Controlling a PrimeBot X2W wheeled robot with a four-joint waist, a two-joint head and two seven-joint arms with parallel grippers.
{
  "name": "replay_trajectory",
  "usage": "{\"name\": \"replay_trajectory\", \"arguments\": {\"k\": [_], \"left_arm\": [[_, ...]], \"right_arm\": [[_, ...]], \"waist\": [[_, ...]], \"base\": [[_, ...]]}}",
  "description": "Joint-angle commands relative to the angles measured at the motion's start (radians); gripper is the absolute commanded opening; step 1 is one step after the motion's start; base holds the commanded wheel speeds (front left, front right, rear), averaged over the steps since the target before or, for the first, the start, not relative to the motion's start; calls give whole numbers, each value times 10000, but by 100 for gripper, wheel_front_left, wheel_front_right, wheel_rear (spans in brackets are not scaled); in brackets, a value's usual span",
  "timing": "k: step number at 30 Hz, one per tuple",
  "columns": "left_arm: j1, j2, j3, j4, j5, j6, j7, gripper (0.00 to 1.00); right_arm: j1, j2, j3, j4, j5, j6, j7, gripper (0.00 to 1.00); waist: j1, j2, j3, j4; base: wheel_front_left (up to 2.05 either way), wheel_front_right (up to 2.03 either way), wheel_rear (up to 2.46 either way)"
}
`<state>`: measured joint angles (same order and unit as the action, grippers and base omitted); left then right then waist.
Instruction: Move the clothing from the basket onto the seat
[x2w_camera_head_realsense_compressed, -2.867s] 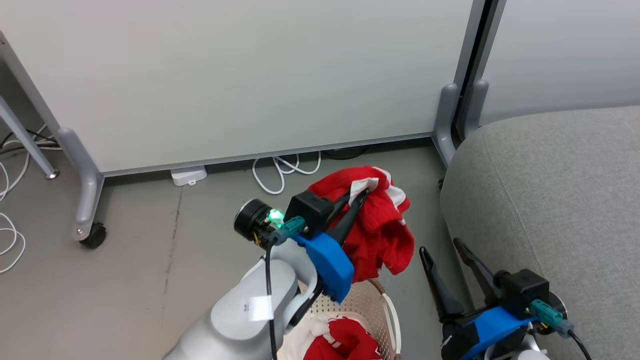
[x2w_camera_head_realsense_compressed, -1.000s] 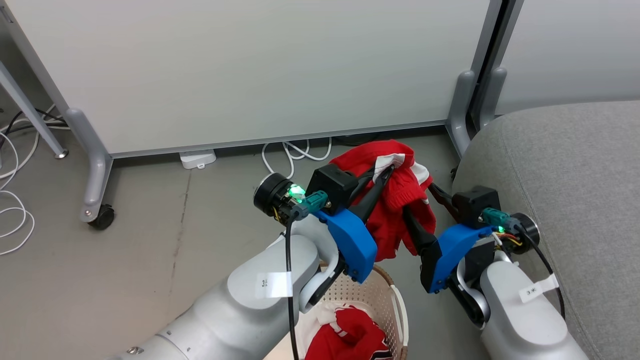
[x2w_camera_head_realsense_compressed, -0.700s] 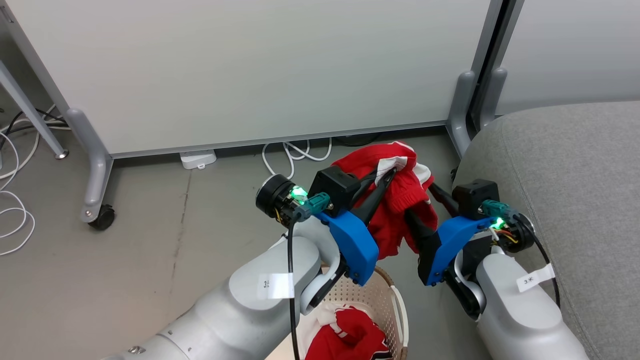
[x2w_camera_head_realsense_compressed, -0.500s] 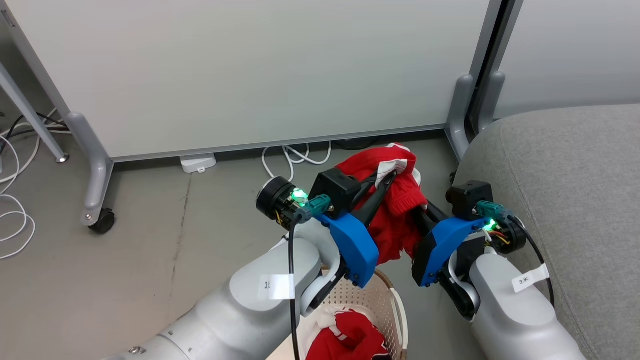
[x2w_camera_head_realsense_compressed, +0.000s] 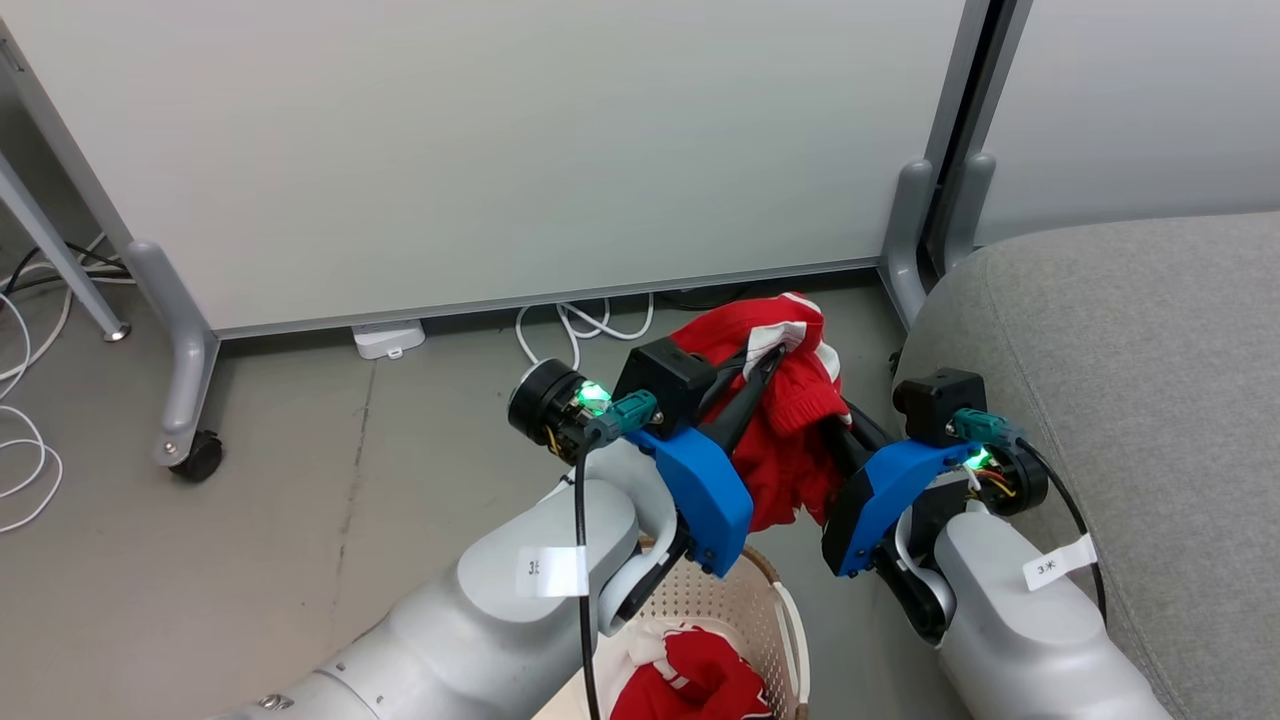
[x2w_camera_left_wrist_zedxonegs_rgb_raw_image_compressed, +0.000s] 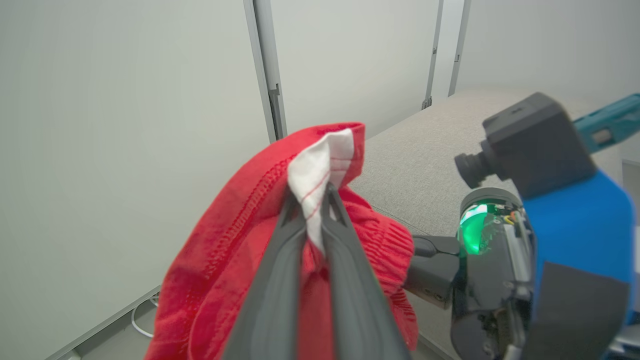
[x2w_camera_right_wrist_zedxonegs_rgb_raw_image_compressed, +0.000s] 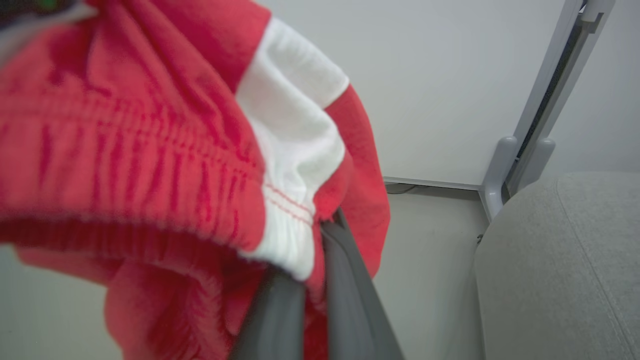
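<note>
Head view centre: clothing (x2w_camera_head_realsense_compressed: 790, 410) hangs above the basket (x2w_camera_head_realsense_compressed: 775, 600), my left hand (x2w_camera_left_wrist_zedxonegs_rgb_raw_image_compressed: 312, 192) and right hand (x2w_camera_right_wrist_zedxonegs_rgb_raw_image_compressed: 322, 235) each clamped on it; next, I carry it right onto the seat (x2w_camera_head_realsense_compressed: 1130, 350).

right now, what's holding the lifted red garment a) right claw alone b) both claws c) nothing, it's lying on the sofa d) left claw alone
b: the left claw pinches the white trim of the red garment, and the right claw is shut on another fold.
</note>
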<state>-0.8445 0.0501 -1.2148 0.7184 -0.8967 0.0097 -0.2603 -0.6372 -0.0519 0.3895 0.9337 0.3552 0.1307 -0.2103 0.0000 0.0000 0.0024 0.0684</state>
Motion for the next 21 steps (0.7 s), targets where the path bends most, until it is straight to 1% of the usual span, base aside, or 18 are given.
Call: {"name": "replay_trajectory", "arguments": {"k": [1,2,3,4,5,6,7,16,18,21], "left_arm": [[33,8,-29,39,-30,57,-66,17],[33,8,-33,49,-47,59,-67,43],[33,8,-39,68,-66,73,-67,47],[41,9,-60,93,-76,69,-63,78],[44,8,-77,109,-89,67,-59,86],[39,6,-90,124,-101,64,-58,98],[31,8,-101,137,-122,64,-58,100],[-27,8,-127,166,-246,87,-61,100],[18,8,8,110,-204,152,-62,100],[303,38,496,8,1,285,-62,100]], "right_arm": [[-149,16,56,75,97,1,-57,0],[-165,17,80,111,118,1,-90,0],[-182,16,103,147,150,1,-114,0],[-200,16,129,180,187,1,-126,0],[-218,17,155,211,219,1,-138,0],[-233,17,177,241,241,1,-149,0],[-251,18,201,279,278,1,-166,0],[-429,19,367,530,437,1,-298,0],[-454,19,396,579,468,1,-330,0],[-499,1,436,600,524,3,-361,0]], "waist": [[0,0,-4,-9],[0,0,-6,-11],[0,0,-9,-12],[0,0,-13,-14],[0,0,-15,-16],[0,0,-14,-17],[0,0,-13,-16],[0,0,-6,16],[0,0,-5,19],[0,0,1,2]], "base": [[0,0,0],[0,0,0],[0,0,0],[0,0,0],[0,0,0],[0,0,0],[0,0,0],[0,0,0],[0,0,0],[0,0,0]]}}
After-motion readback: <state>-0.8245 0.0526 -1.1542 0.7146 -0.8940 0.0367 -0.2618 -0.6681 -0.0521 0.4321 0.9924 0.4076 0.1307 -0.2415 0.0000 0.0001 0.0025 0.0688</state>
